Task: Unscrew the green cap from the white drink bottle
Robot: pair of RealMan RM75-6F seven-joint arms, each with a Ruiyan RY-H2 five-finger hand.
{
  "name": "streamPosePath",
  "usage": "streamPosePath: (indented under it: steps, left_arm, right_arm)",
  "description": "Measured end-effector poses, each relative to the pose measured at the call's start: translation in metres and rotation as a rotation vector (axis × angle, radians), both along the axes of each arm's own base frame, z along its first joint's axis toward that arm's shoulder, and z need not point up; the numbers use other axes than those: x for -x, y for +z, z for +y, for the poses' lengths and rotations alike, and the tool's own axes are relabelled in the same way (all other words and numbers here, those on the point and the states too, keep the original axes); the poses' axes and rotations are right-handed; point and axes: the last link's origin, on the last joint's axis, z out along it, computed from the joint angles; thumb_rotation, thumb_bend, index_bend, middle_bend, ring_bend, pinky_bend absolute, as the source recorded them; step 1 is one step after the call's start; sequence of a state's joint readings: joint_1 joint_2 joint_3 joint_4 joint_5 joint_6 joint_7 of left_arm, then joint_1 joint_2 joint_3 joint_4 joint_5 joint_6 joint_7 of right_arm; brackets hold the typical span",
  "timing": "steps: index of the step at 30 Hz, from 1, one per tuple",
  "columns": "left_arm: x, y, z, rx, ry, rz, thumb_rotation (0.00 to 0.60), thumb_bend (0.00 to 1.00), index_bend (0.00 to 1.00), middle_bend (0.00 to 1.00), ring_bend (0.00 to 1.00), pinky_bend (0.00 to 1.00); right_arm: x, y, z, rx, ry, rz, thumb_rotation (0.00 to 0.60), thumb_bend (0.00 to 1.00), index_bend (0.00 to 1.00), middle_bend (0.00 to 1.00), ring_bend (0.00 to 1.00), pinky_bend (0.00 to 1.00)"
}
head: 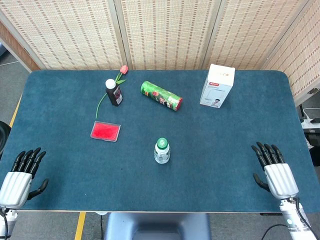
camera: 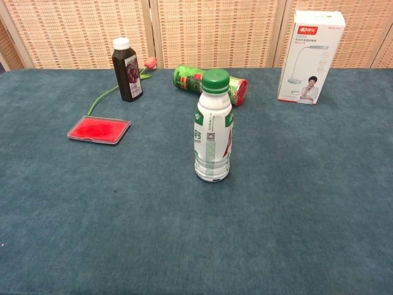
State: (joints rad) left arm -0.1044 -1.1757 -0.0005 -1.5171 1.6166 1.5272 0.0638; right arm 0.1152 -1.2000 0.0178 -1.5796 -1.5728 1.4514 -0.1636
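Evidently nothing of the task is done yet. The white drink bottle (head: pixel 162 151) stands upright near the middle of the blue worktop (head: pixel 225 135), and the green cap (camera: pixel 215 80) sits fully on its neck; no gap under the cap shows in the chest view.

Both hands hover above the near edge, well apart from the bottle. The left hand (head: pixel 21 175) hovers at the near left corner, fingers (head: pixel 30 157) extended and slightly spread, holding nothing. The right hand (head: pixel 275 171) hovers at the near right, fingers likewise extended and empty. Neither hand shows in the chest view.

Other items stand at the far side: a dark juice bottle (head: pixel 114 92), a pink flower (head: pixel 122 70) beside it, a red flat tray (head: pixel 105 131), a green can (head: pixel 161 95) lying on its side, a white box (head: pixel 217 86).

Remaining, as judged: one hand must reach in and steady the bottle body, the other must grip the cap, turn it loose and lift it off. All steps are outstanding.
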Motion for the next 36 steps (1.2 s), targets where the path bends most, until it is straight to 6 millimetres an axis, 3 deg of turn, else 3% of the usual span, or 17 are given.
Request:
streamPosePath:
  steps: [4, 10, 15, 21, 30, 36]
  left_arm:
    - [-0.003, -0.004, 0.001, 0.023, -0.020, -0.049, 0.600, 0.36, 0.00, 0.00, 0.00, 0.03]
    - [-0.019, -0.018, 0.008, 0.128, -0.094, -0.269, 0.600, 0.37, 0.00, 0.00, 0.00, 0.05]
    - [-0.055, -0.040, 0.024, 0.293, -0.194, -0.521, 0.600, 0.37, 0.00, 0.00, 0.00, 0.05]
    - [-0.083, -0.059, 0.034, 0.403, -0.224, -0.622, 0.600, 0.37, 0.00, 0.00, 0.00, 0.04]
    - [-0.139, -0.140, 0.078, 0.539, -0.166, -0.798, 0.600, 0.36, 0.00, 0.00, 0.00, 0.04]
    - [-0.160, -0.172, 0.099, 0.586, -0.121, -0.879, 0.600, 0.36, 0.00, 0.00, 0.00, 0.04]
  right_arm:
    - [-0.001, 0.001, 0.001, 0.000, 0.005, -0.008, 0.600, 0.25, 0.00, 0.00, 0.00, 0.00]
    - [-0.002, 0.003, 0.003, 0.003, 0.009, -0.016, 0.600, 0.25, 0.00, 0.00, 0.00, 0.00]
    - [-0.005, 0.000, 0.004, -0.010, 0.018, -0.021, 0.600, 0.25, 0.00, 0.00, 0.00, 0.00]
    - [-0.010, 0.001, -0.003, -0.009, 0.034, -0.022, 0.600, 0.25, 0.00, 0.00, 0.00, 0.00]
    - [-0.006, 0.011, 0.003, 0.022, 0.014, -0.066, 0.600, 0.25, 0.00, 0.00, 0.00, 0.00]
    - [-0.005, 0.019, 0.007, 0.037, 0.017, -0.071, 0.600, 0.25, 0.00, 0.00, 0.00, 0.00]
